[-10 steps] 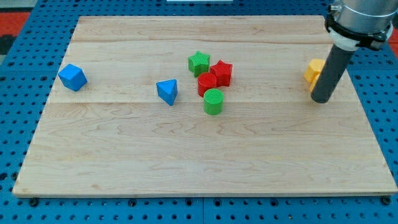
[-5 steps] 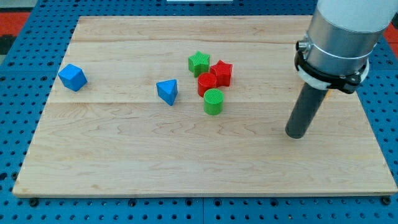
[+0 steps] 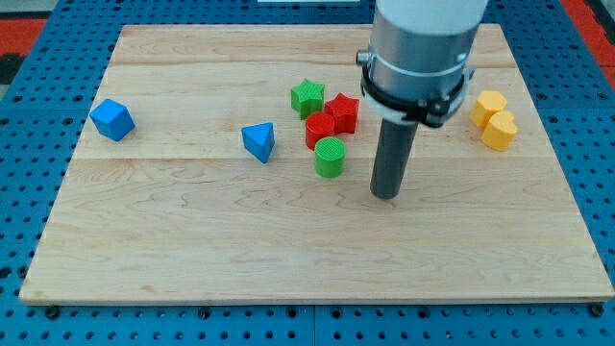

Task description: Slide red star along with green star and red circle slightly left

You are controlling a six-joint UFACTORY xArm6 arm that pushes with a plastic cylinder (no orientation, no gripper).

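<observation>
so my tip [image 3: 385,195] just swung in from the counter's [image 3: 288,250] right edge, no pincer here, now right of the red star [image 3: 342,111], green star [image 3: 307,96], red circle [image 3: 319,128] mid-counter, ready to shove left.

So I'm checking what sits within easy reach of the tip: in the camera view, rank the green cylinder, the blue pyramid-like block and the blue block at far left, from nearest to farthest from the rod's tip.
From my tip:
1. Green cylinder, just to the view's left of the tip and a little higher.
2. Blue pyramid-like block, further left, mid-board.
3. Blue block, near the board's left edge.
</observation>
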